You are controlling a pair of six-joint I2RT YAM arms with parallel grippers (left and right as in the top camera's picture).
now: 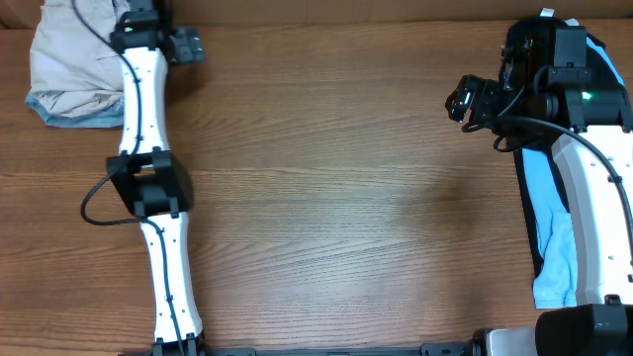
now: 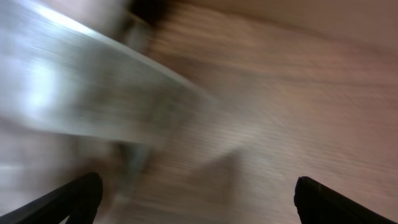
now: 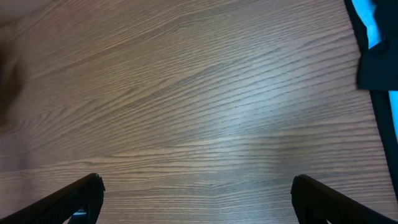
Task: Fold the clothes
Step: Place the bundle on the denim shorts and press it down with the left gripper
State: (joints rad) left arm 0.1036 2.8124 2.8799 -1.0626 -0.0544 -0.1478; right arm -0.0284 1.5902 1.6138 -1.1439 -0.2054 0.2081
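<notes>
- The left pincer [image 2: 198,186] stood spread wide and held nothing. Its 2 fingertips sat at the lower corners of its own wrist view, which was badly blurred. A pale smear on the left of that view could not be identified.
- In the overhead view, this pincer sat at the far left end of the counter [image 1: 336,198], just beside the khaki shorts [image 1: 71,49].
- The right pincer [image 3: 198,183] was likewise spread wide and empty, with only bare wood grain beneath it. It was well apart from the shorts.
- The khaki shorts lay in a compact bundle at the far left corner, resting on a faded blue denim piece [image 1: 61,111] whose edge showed along the near side.
- A heap of black and light-blue garments [image 1: 556,237] lay along the right edge, partly under the right arm.
- Assessment: the shorts appeared folded and stacked, so this item looked finished or nearly so. The neatness of the fold could not be confirmed, as the left arm covered part of the bundle.
- Remaining, in my judgement: withdrawing the left arm. Whether the right-hand heap needed folding could not be told.
</notes>
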